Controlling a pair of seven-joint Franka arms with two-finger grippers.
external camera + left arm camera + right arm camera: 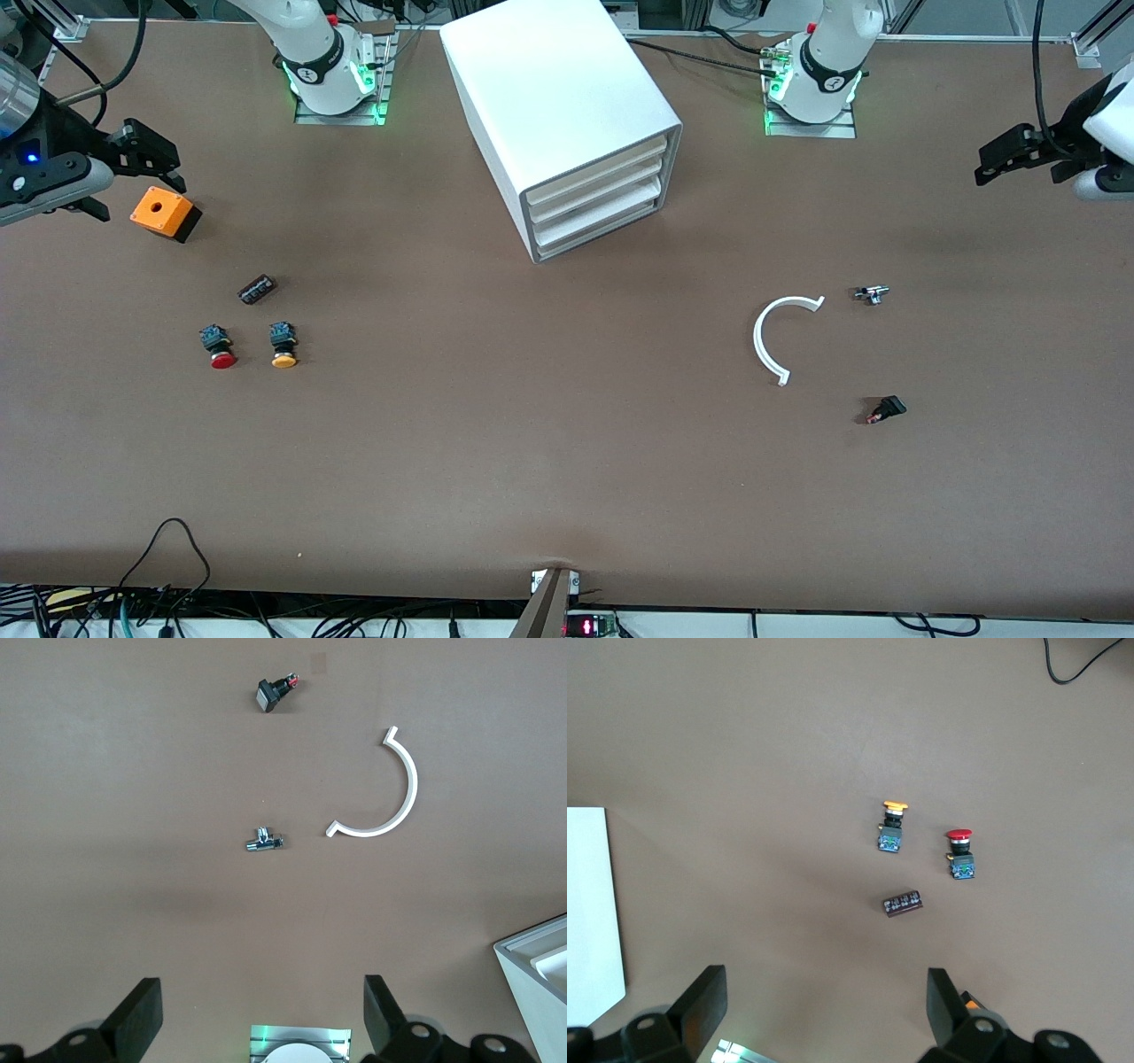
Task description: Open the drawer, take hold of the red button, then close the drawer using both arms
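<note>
On the surface (549, 461): a white drawer cabinet (567, 124) stands midway between the two arm bases, all its drawers shut.
Button (218, 346): red cap, lying on the surface toward the right arm's end, just beside the yellow button (283, 345); apart from it, not touching.
Dark block (257, 289): small, lying near both buttons, farther from the front camera than they are.
Orange box (163, 213): has a round hole on top, sits farther from the front camera than the dark block.
White arc (780, 337): curved strip lying flat toward the left arm's end.
Metal fitting (872, 294): small, near the arc's upper tip.
Black switch (886, 409): nearer the front camera than the fitting.
Right pincer (146, 155): up in the air over the table top just beside the orange box, fingers spread, holding nothing.
Left pincer (1005, 158): up in the air at the left arm's end of the surface, fingers spread, holding nothing.
Right wrist view only: both fingers (700, 1005) wide apart, the red cap (959, 835) and blue body seen clearly, an edge of the cabinet.
Left wrist view only: fingers (137, 1019) wide apart, the arc, fitting and switch, a corner of the cabinet's drawer fronts (540, 966).
Front view only: both arm bases with green lights, and the orange box whole.
</note>
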